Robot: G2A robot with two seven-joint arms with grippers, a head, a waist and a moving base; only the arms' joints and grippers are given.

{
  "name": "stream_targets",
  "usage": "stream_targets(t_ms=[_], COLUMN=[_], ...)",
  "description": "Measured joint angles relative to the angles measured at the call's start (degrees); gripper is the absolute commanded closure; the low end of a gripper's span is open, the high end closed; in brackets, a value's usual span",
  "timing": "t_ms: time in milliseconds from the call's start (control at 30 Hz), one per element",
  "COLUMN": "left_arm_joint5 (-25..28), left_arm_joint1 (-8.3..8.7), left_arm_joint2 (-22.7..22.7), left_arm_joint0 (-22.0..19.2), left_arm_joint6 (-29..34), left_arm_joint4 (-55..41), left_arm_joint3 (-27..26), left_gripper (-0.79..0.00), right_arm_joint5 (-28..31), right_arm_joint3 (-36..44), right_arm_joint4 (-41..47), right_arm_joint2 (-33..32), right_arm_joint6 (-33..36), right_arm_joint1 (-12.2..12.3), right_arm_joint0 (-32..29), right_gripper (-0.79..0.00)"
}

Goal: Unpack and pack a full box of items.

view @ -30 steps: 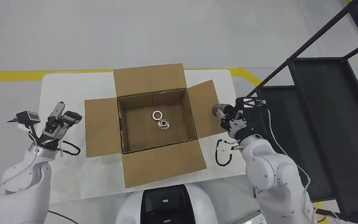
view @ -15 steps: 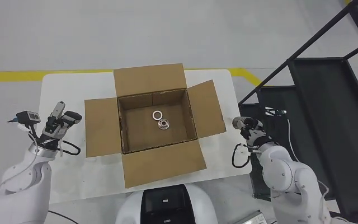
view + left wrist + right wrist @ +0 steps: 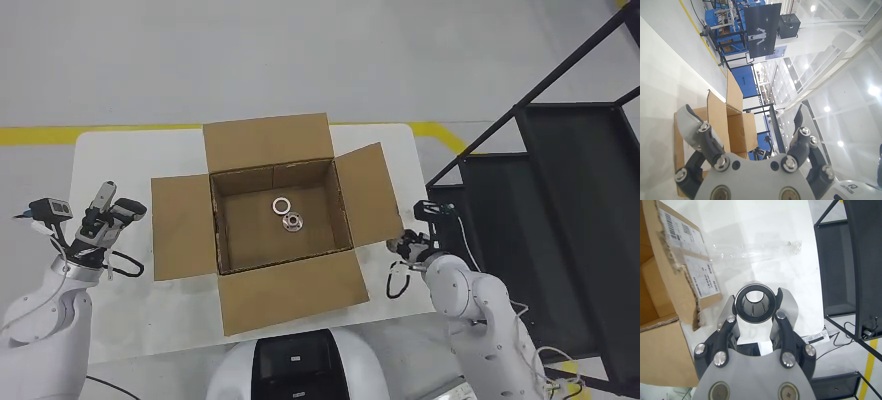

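Right wrist view: my right claw (image 3: 756, 297) clamps a steel bearing sleeve (image 3: 755, 319) above the table (image 3: 762, 222), just beside the open box (image 3: 664, 347). Two rings (image 3: 283, 206) lie inside to unpack; I judge repacking not begun. My left claw (image 3: 743, 113) gapes empty.

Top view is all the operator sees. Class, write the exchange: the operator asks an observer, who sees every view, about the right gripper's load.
Operator: What is the right gripper holding?
Observer: A hollow metal cylinder with a dark rim, clamped between its fingers.
Operator: What lies on the table past it?
Observer: A clear strip of packing tape, sticking out from the box flap.
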State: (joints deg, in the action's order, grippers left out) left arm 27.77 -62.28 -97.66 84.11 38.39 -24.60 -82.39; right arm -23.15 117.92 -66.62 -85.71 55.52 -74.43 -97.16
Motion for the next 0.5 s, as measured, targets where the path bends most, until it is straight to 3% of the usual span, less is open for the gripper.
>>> stream_targets(t_ms=[267, 500], left_arm_joint5=[0.00, 0.00], left_arm_joint1=[0.00, 0.00], left_arm_joint2=[0.00, 0.00], left_arm_joint0=[0.00, 0.00], left_arm_joint6=[0.00, 0.00], left_arm_joint4=[0.00, 0.00], left_arm_joint3=[0.00, 0.00], left_gripper=[-0.785, -0.785], right_arm_joint5=[-5.49, -10.85], right_arm_joint3=[-6.60, -12.41], right_arm_joint4=[-6.67, -5.75], right_arm_joint2=[3.59, 5.02], right_arm_joint6=[3.10, 0.37], right_arm_joint1=[-0.29, -1.04], right_arm_joint0=[3.25, 5.61], right_gripper=[0.000, 0.000])
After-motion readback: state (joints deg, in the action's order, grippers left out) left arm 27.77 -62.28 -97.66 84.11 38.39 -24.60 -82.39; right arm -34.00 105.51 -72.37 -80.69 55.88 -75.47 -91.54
